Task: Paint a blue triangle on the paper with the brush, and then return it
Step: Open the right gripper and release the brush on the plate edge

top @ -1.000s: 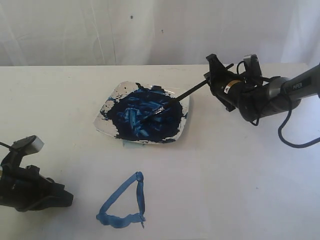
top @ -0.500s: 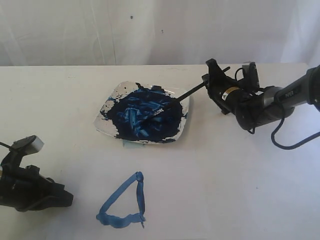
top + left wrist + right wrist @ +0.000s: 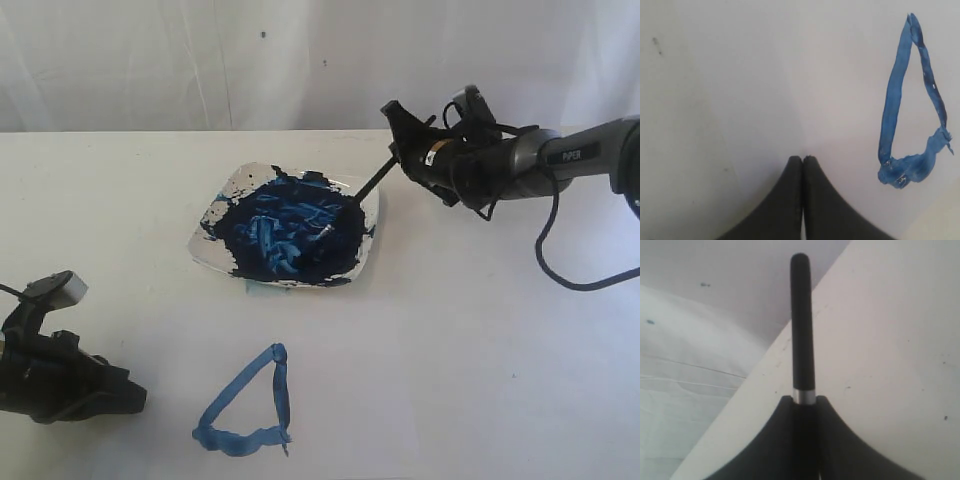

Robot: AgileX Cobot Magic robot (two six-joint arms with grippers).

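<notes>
The brush point(image 3: 362, 192) slants down from my right gripper point(image 3: 404, 147), which is shut on its upper handle; its tip rests in the dark blue paint of the white square plate point(image 3: 203, 250). In the right wrist view the brush's black end point(image 3: 802, 325) sticks out past the shut right gripper point(image 3: 804, 399), with a silver band at the fingertips. The blue triangle point(image 3: 279, 385) lies on the paper point(image 3: 430, 350) in front of the plate. My left gripper point(image 3: 138, 398) rests at the lower left, shut and empty point(image 3: 803, 158), beside the blue triangle point(image 3: 890, 115).
A white cloth backdrop point(image 3: 200, 60) rises behind the table's far edge. The right arm's black cable point(image 3: 560, 265) loops over the table at the far right.
My right gripper has moved left and towards the back, so the brush stands steeper. Its tip has stayed in the paint on the plate. The left arm has not moved.
</notes>
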